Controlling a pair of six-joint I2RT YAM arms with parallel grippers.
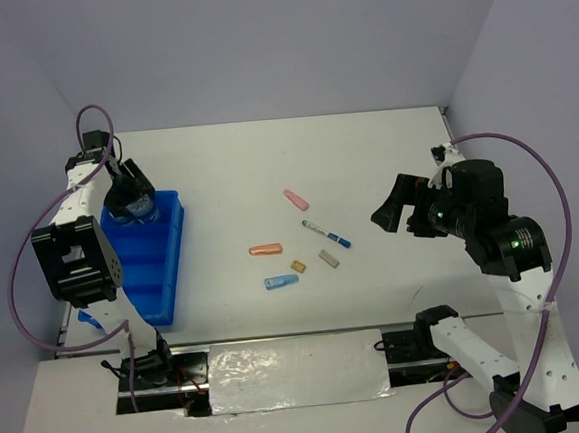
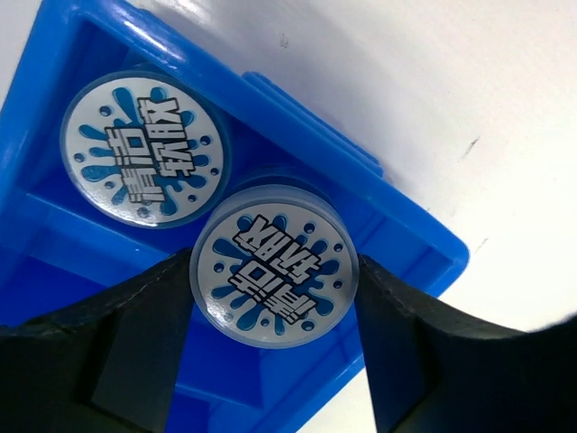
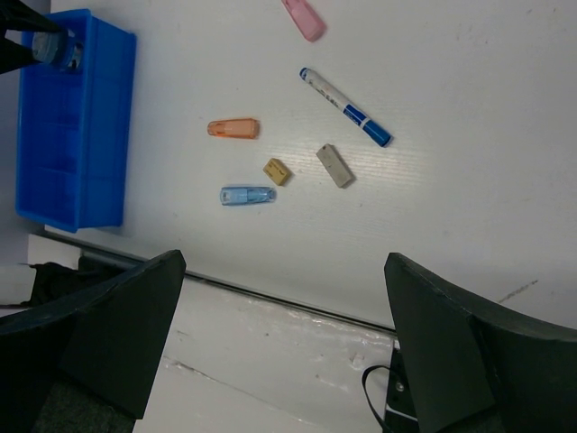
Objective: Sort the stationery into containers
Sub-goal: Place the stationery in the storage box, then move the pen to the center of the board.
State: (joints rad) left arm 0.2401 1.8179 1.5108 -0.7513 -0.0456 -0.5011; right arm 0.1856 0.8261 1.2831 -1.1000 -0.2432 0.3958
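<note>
From above, the tray (image 1: 168,271) is seen along the left edge of the table, and the left pincer (image 1: 133,207) is poised over its far end. The right pincer (image 1: 395,213) is held above the right half of the table. The pen (image 1: 326,234), pink stick (image 1: 295,199), orange stick (image 1: 266,248), light-blue stick (image 1: 281,281), tan block (image 1: 297,266) and grey block (image 1: 328,259) lie loose in the middle of the table.

In the left wrist view, a tub (image 2: 275,266) is between the fingers (image 2: 135,343), which are opening to let it go. It is over the end compartment, inside the tray's outer walls, just beside a second tub (image 2: 144,149) lying inside.

In the right wrist view, the right pincer's jaws are shown wide with nothing between them. The loose pieces are seen on the table below.
</note>
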